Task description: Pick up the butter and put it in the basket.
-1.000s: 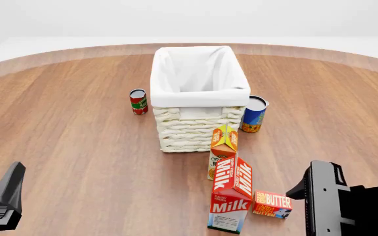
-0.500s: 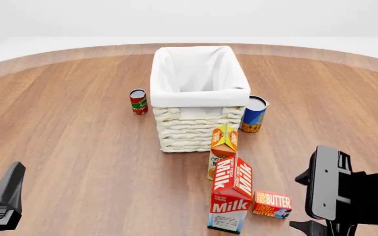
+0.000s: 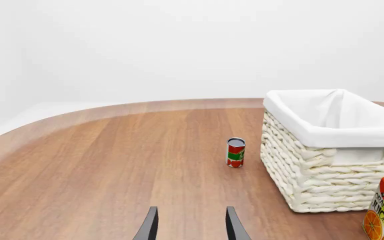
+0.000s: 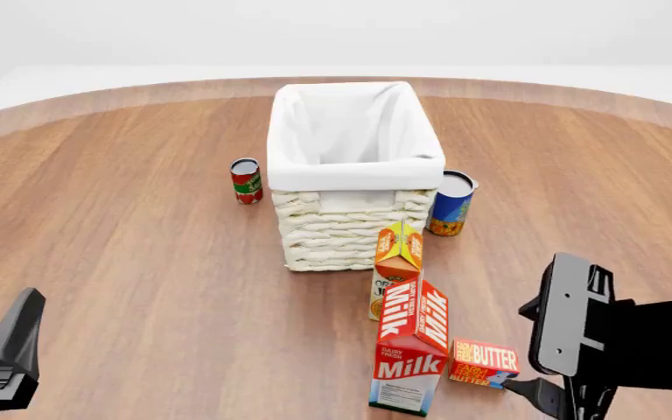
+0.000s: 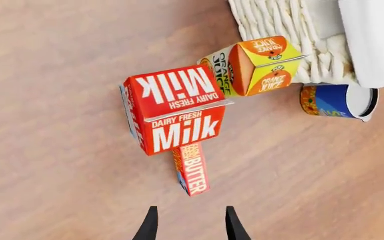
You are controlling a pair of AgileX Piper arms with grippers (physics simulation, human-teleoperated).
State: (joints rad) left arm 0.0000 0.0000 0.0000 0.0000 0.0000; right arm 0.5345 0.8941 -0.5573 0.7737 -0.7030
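Butter (image 4: 485,363) flat on counter (image 4: 137,262), tucked right of milk carton (image 4: 412,346); right gripper (image 5: 188,225) poised above, jaws apart, lined up for pinch; left gripper (image 3: 188,227) idle, jaws apart.

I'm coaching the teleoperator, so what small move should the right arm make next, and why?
Probably ease the right gripper straight down toward the butter. Its fingers are open with nothing between them, and in the wrist view the box lies just ahead, roughly in line with the gap. The milk stands right against the butter, so a careful descent seems wise to avoid knocking it.
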